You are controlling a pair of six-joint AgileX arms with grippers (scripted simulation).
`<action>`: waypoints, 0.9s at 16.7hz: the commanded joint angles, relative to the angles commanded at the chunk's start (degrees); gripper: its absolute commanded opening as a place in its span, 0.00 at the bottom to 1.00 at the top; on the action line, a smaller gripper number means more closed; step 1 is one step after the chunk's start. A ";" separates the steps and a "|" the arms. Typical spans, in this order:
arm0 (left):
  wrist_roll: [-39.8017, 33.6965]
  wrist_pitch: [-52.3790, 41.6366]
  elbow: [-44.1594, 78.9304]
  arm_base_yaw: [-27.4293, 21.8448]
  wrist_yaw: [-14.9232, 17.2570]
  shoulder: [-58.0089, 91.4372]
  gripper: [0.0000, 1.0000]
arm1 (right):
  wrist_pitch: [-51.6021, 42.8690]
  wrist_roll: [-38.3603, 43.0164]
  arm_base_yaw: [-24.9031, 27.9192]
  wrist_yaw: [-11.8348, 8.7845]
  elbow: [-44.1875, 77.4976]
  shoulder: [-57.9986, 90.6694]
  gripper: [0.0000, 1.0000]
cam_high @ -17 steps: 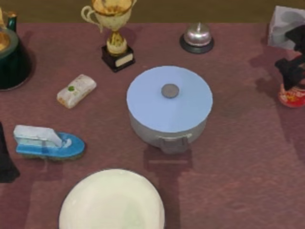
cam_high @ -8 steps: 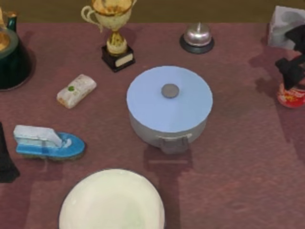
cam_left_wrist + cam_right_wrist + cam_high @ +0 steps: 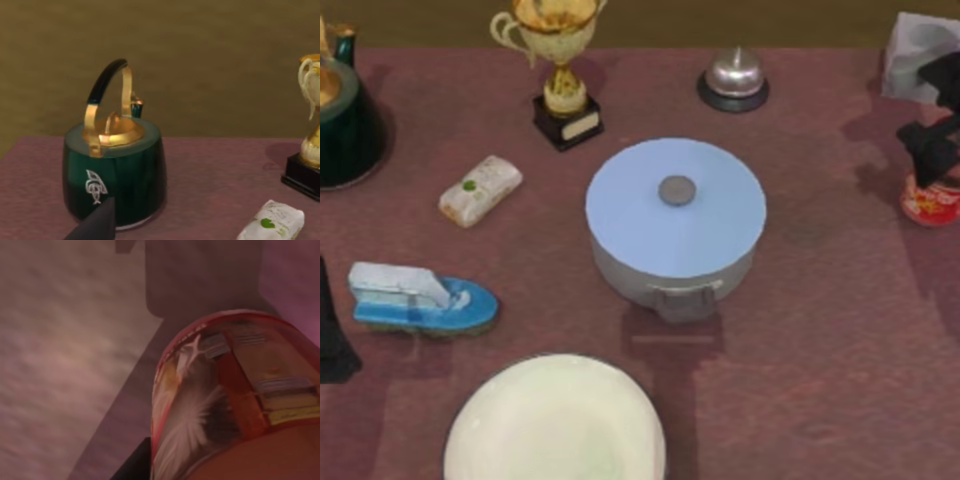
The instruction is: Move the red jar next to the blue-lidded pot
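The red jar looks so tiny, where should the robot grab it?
Probably around its round side wall, coming down from above. The red jar stands upright at the table's right edge, with the right gripper already right over it. The blue-lidded pot sits well apart, so nothing crowds the fingers.

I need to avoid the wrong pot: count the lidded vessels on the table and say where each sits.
2. The blue-lidded pot stands mid-table. A dark green kettle with a gold lid sits at the far left edge, partly cut off in the top view. Others could lie outside the frame.
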 joint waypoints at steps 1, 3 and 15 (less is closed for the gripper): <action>0.00 0.00 0.00 0.00 0.00 0.00 1.00 | -0.01 -0.02 0.03 -0.01 -0.16 -0.16 0.00; 0.00 0.00 0.00 0.00 0.00 0.00 1.00 | -0.26 -0.09 0.23 -0.11 -2.25 -2.29 0.00; 0.00 0.00 0.00 0.00 0.00 0.00 1.00 | -4.25 0.03 0.96 -0.28 -23.99 -28.24 0.00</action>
